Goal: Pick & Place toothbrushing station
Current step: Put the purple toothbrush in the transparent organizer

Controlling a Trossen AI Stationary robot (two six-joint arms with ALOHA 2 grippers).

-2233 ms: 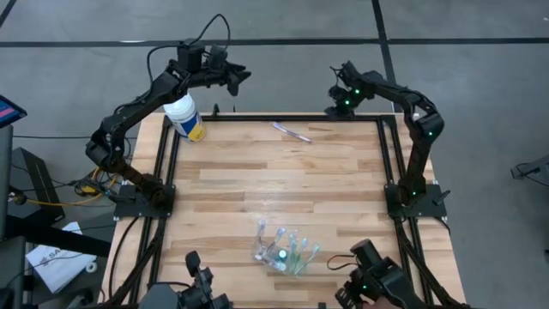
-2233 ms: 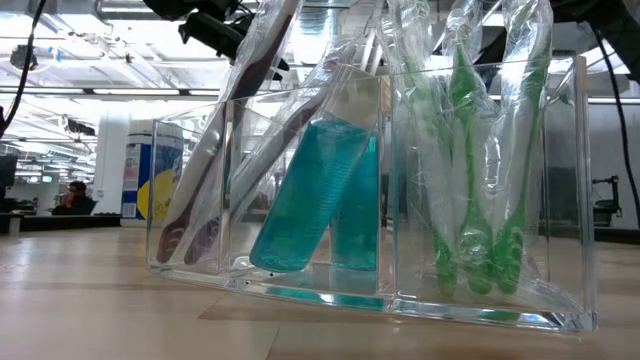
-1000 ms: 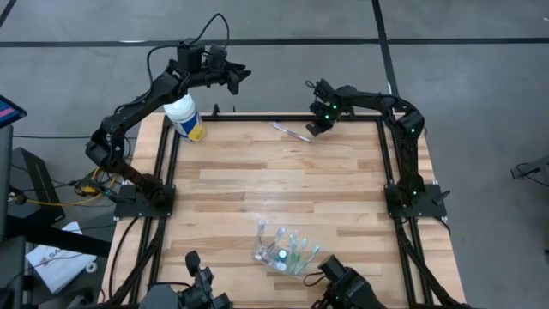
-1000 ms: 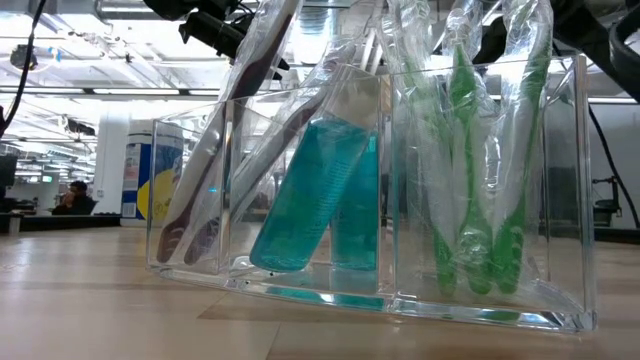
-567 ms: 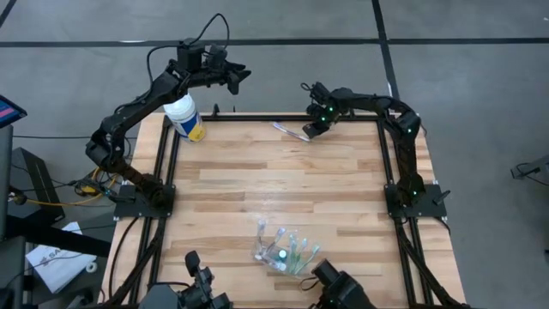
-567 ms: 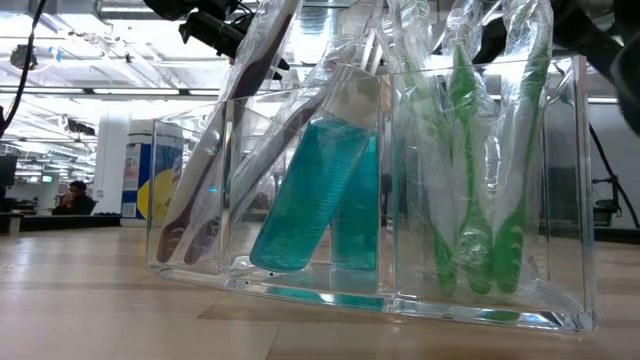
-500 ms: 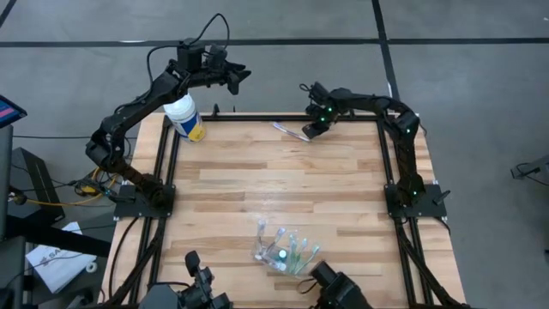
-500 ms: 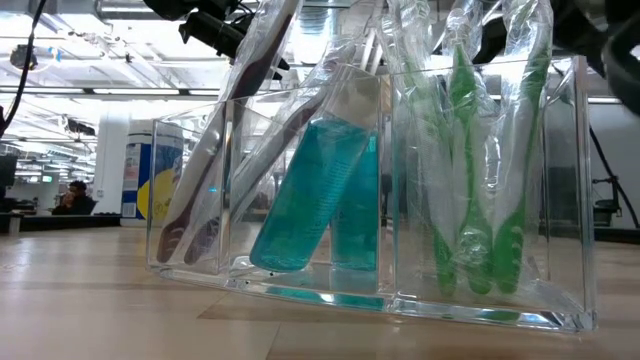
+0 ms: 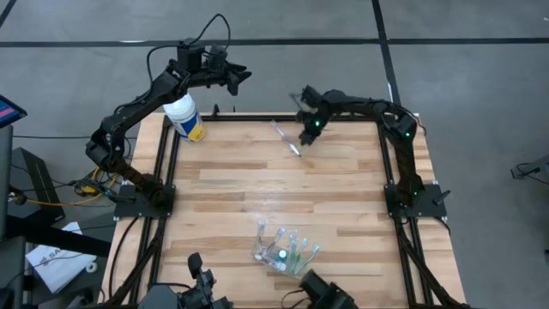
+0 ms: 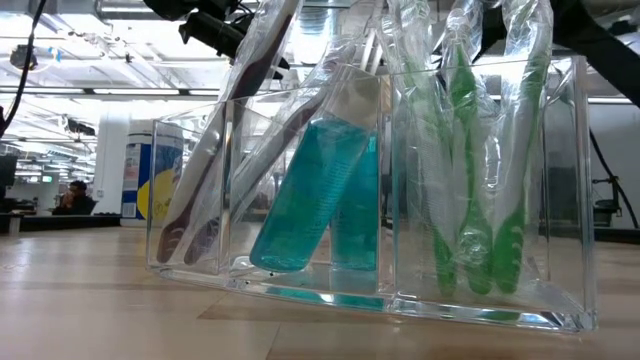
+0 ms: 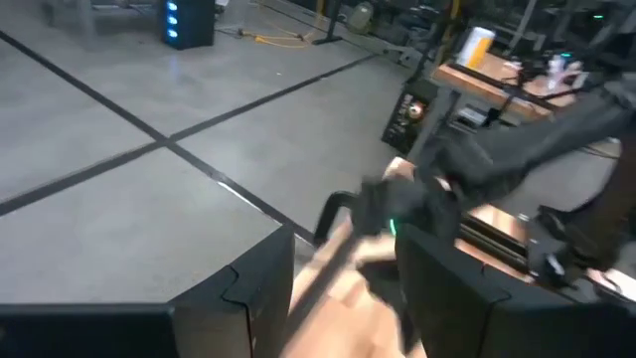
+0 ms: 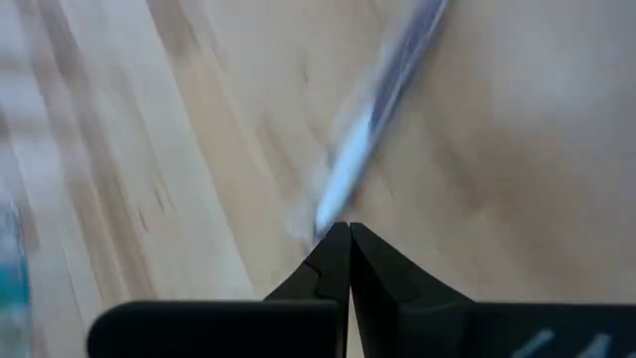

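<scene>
While the left gripper (image 9: 232,75) hung open off the table's far-left corner, the right gripper (image 9: 304,136), fingers pressed shut, had swung in and knocked the loose toothbrush (image 9: 286,138) askew. That brush remained far from the clear cup (image 9: 284,249) at the near edge, so pickup was still ahead.

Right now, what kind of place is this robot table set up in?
Probably a large robotics lab or industrial workshop: bare concrete floor with marked lines, a wooden table with two mounted arms, and other workbenches beyond.
</scene>
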